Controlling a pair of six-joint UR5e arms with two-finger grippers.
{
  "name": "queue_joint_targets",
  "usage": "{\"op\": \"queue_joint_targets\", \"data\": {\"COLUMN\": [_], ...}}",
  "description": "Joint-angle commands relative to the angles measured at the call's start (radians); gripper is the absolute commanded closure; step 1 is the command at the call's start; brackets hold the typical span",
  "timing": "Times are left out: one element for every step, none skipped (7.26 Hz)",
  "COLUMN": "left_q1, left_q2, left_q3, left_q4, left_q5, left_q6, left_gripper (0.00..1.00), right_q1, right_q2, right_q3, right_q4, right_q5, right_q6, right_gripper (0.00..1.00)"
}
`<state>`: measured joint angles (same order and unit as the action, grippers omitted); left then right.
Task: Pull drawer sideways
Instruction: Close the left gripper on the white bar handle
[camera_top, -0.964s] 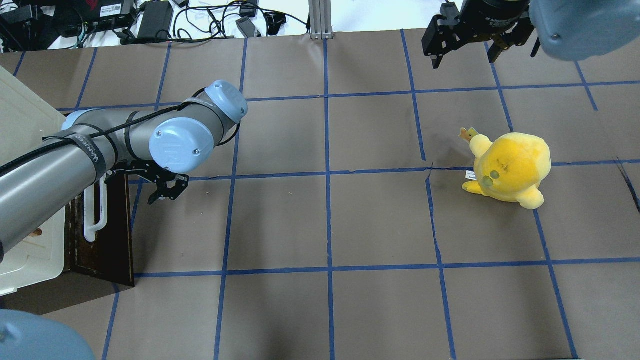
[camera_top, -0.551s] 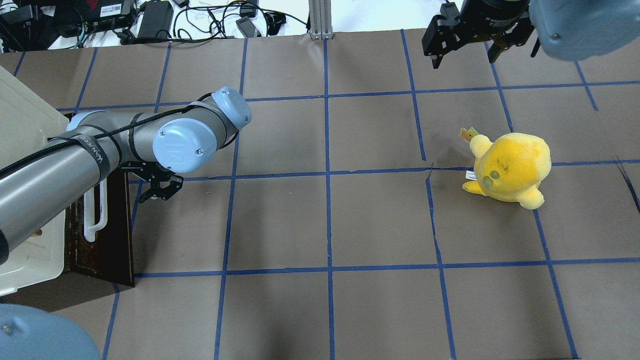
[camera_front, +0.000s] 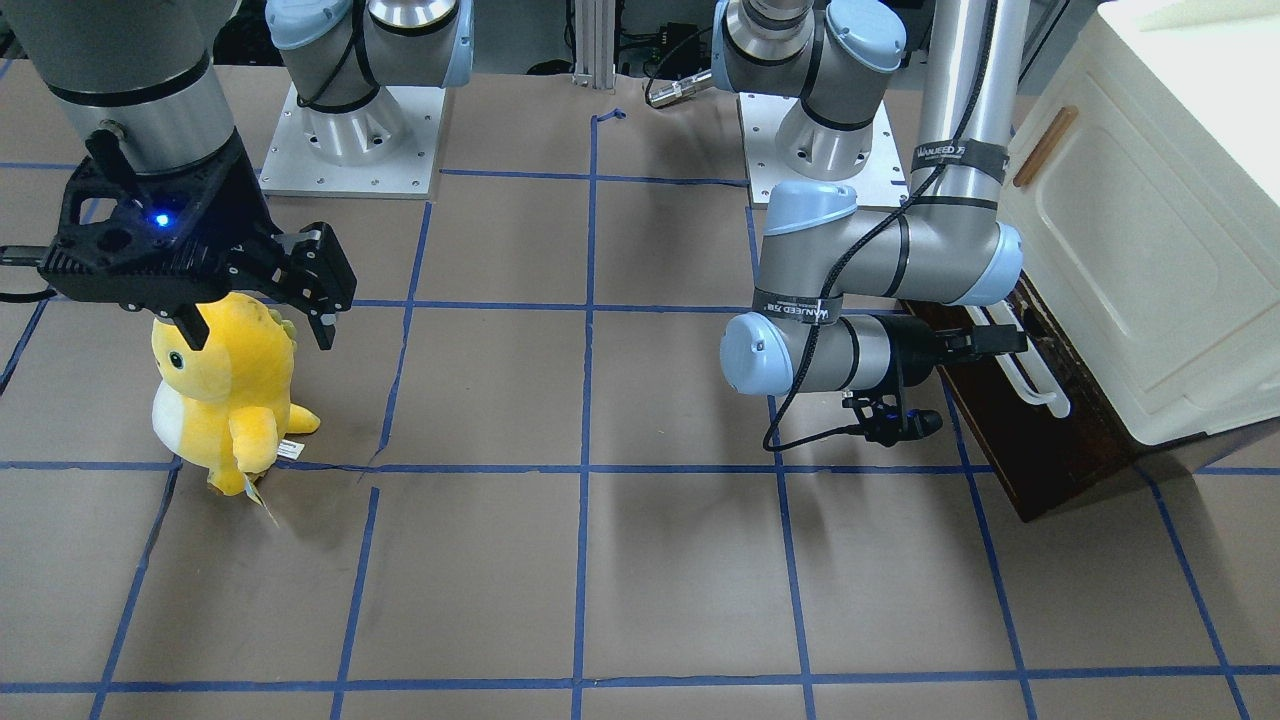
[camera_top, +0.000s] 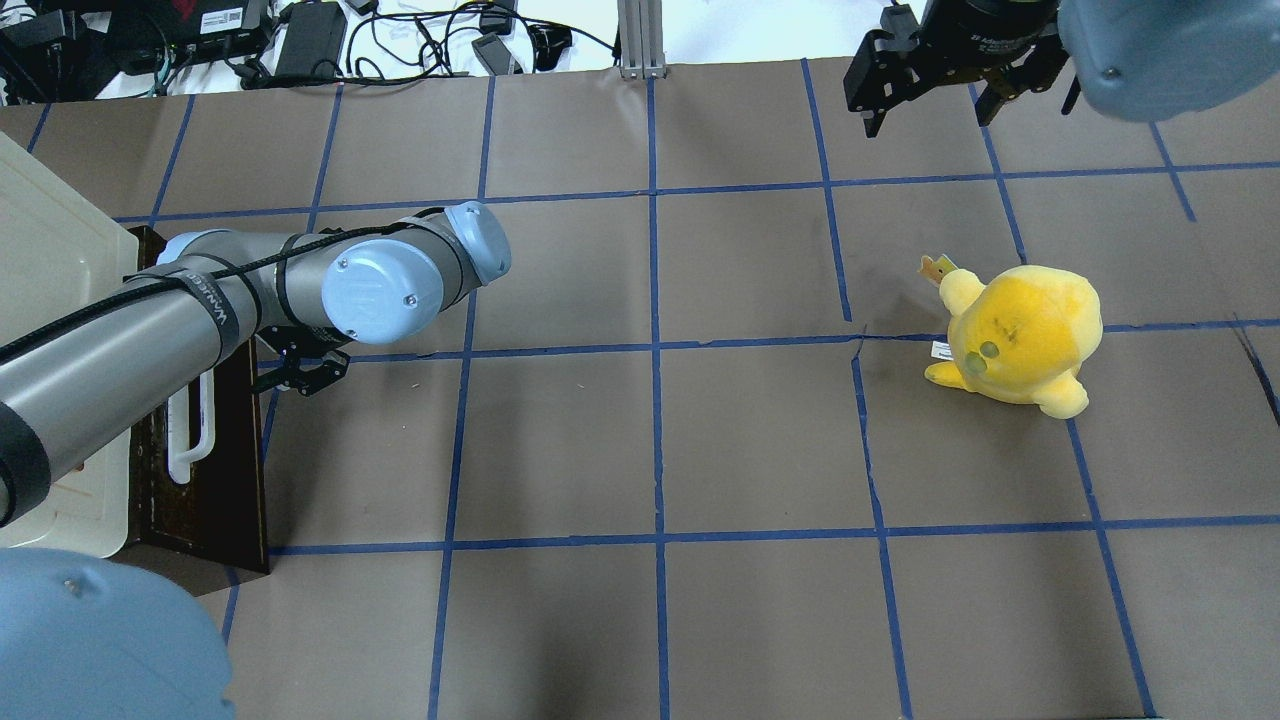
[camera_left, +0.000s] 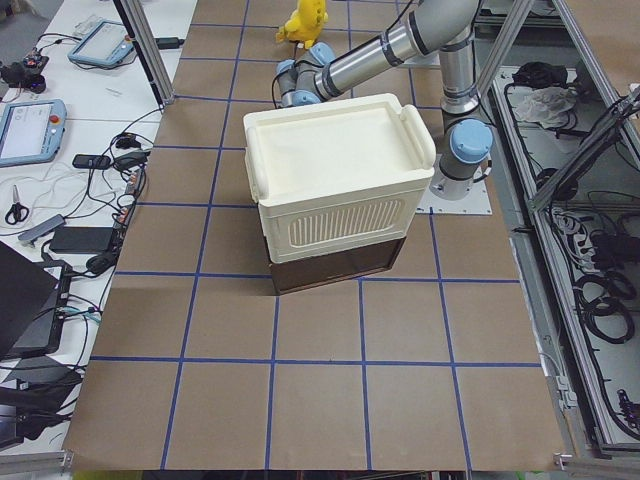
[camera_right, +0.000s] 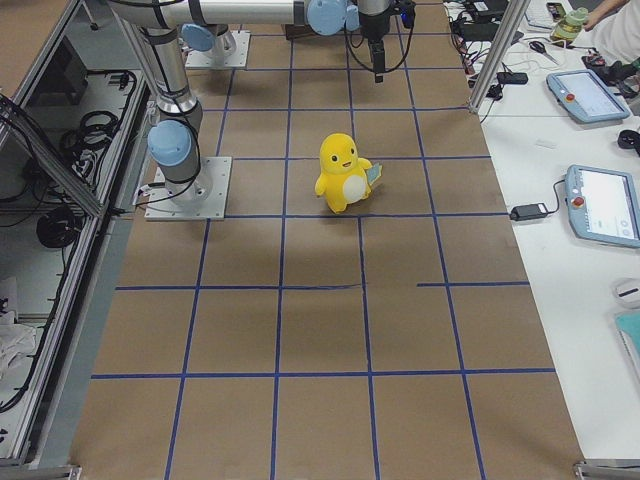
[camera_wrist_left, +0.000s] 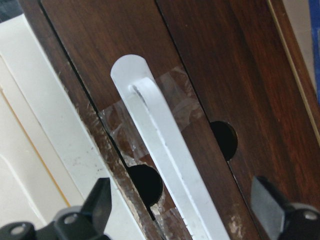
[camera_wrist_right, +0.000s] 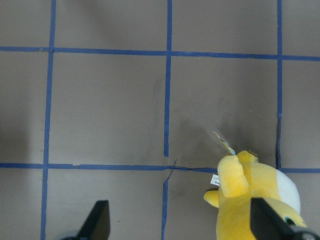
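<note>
I reckon I'm on the approach: my left tool (camera_wrist_left: 182, 205) is spread wide, the handle (camera_wrist_left: 150, 130) framed between its fingers; the drawer (camera_top: 215, 470) sits under the cabinet (camera_top: 50, 260) at the bench's left end; next, advance, pinch the bar, pull sideways; right tool (camera_top: 928, 105) hangs spread.

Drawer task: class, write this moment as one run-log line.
left gripper: open, astride white handle | drawer: not yet gripped | right gripper: open, above table

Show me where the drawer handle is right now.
Overhead view, far left: the white handle runs along the drawer front at the cream cabinet base, directly ahead of the open left gripper.
</note>
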<state>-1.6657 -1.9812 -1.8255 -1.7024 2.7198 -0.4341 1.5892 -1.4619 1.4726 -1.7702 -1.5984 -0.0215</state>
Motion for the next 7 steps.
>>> {"op": "queue_joint_targets", "data": {"left_q1": [0.021,0.033,0.041,0.044,0.044,0.046,0.046], "left_q2": [-0.001,0.001,-0.001,-0.005,-0.005,-0.008,-0.011], "left_q3": [0.002,0.014,0.014,0.011,0.014,0.014,0.014], "left_q4": [-0.002,-0.002,-0.003,-0.003,-0.006,-0.006,-0.005], "left_q5": [-0.003,-0.014,-0.012,-0.012,-0.012,-0.012,-0.009], "left_q6": [-0.003,-0.009,-0.061,-0.067,-0.066,-0.066,-0.057], "left_gripper": [0.0,0.0,0.0,0.0,0.0,0.0,0.0], "right_q1": [0.0,0.0,0.0,0.0,0.0,0.0,0.0], "right_q2": [0.0,0.0,0.0,0.0,0.0,0.0,0.0], "right_q3": [0.0,0.0,0.0,0.0,0.0,0.0,0.0], "right_q4": [0.0,0.0,0.0,0.0,0.0,0.0,0.0], "right_q5": [0.0,0.0,0.0,0.0,0.0,0.0,0.0], "right_q6": [0.0,0.0,0.0,0.0,0.0,0.0,0.0], "right_gripper": [0.0,0.0,0.0,0.0,0.0,0.0,0.0]}}
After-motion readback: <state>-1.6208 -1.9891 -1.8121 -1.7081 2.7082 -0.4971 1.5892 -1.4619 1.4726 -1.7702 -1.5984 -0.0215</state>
